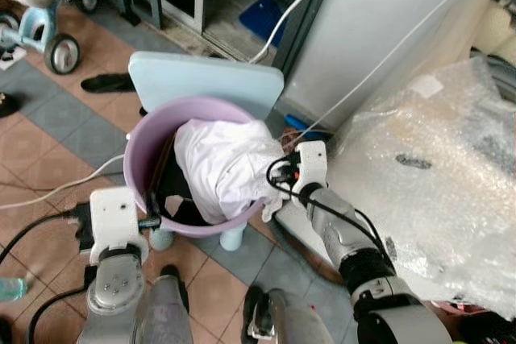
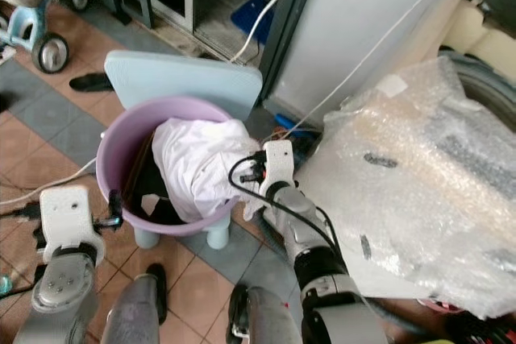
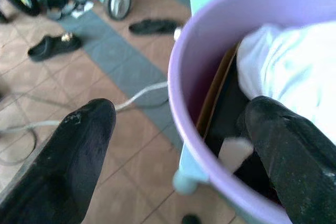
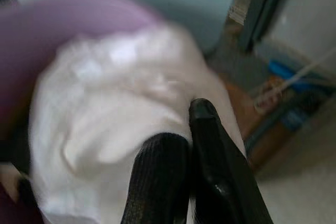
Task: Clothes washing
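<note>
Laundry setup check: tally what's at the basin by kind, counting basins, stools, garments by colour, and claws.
Purple basin: 1
Light blue stool: 1
White garment: 1
Dark clothing, count unclear: at least 1
Claws: 2, left claw straddling the rim, right claw on the white garment
Total: 6

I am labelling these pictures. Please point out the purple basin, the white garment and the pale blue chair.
purple basin (image 1: 139, 144), left eye view, left rim.
white garment (image 1: 222, 163), left eye view, middle of the cloth.
pale blue chair (image 1: 201, 78), left eye view, backrest.
</note>
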Robot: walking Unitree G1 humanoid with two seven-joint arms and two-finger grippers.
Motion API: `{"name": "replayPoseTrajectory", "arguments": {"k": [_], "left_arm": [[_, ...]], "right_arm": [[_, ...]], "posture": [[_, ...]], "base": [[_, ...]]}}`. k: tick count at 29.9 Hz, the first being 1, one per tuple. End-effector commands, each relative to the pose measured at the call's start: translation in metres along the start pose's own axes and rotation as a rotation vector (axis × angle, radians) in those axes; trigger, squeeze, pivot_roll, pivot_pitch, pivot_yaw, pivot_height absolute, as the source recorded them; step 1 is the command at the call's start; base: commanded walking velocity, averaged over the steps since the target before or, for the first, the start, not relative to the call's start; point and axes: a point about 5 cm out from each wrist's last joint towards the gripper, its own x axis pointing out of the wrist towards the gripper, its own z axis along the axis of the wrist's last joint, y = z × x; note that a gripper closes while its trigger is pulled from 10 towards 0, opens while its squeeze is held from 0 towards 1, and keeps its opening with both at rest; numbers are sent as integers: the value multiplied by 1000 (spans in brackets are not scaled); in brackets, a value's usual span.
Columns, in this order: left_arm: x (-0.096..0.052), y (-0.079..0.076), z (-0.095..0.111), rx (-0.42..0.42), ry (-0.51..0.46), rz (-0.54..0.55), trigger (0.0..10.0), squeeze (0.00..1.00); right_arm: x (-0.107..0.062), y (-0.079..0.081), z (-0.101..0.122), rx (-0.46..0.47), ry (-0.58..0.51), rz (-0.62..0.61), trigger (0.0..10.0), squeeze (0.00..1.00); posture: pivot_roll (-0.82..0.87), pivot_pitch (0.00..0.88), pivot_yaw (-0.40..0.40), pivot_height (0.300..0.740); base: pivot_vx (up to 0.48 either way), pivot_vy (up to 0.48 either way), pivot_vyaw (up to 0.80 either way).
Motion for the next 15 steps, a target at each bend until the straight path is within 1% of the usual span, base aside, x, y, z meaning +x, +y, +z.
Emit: {"name": "replayPoseTrajectory", "arguments": {"k": [1,4,5,7,11,14,15], "left_arm": [[2,-3,-3,-6,1,-4,10000,0],[12,-6,1,-15,-33,-13,10000,0],[18,-8,4,-26,-59,-20,10000,0],[22,-11,5,-29,-67,-33,10000,0],[31,-24,6,-27,-89,-84,10000,0],[36,-27,7,-27,-98,-92,10000,0],[39,-30,10,-28,-110,-99,10000,0]], "right_arm": [[-4,-3,10,37,-47,4,0,0],[-9,4,23,66,-111,52,0,0],[-17,9,32,87,-161,93,0,0],[-24,12,38,96,-191,120,0,0],[-51,15,48,55,-264,158,0,0],[-58,13,49,60,-276,150,0,0],[-63,11,49,68,-278,143,8824,0]], "posture": [[121,34,-184,740],[96,0,-164,740],[81,0,-149,740],[64,0,-136,740],[28,0,-102,740],[11,0,-78,740],[-1,0,-65,740]], "base": [[0,0,0],[0,0,0],[0,0,0],[0,0,0],[0,0,0],[0,0,0],[0,0,-569]]}}
